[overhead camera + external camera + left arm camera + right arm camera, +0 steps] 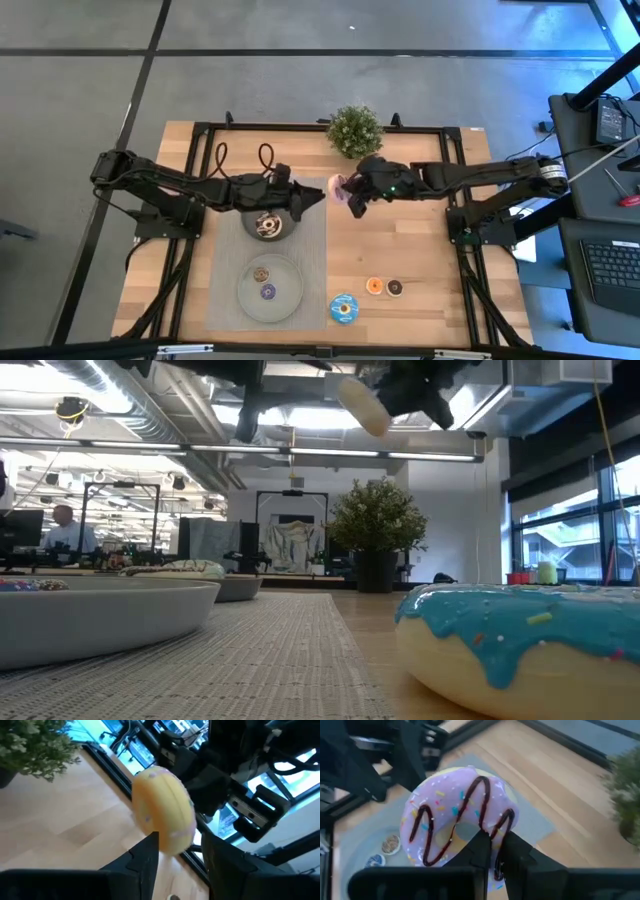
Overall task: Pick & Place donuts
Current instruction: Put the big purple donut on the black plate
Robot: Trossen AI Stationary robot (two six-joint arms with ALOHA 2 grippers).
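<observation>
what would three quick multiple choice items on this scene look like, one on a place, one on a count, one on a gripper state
1. Where is the blue donut?
A. on the bare wood near the table's front edge
B. on the upper plate
C. beside the potted plant

2. How many small donuts lie on the lower plate?
A. none
B. two
C. five

3. What is the right gripper doing?
A. open over the mat
B. shut on nothing
C. shut on the pink-striped donut, held in the air

Answers:
1. A, the high view shows it on wood right of the mat, near the orange mini donut and the dark brown mini donut.
2. B, two small rings sit on that plate.
3. C, the right wrist view shows the fingers pinching the ring's edge, above the table, facing the left gripper.
</observation>
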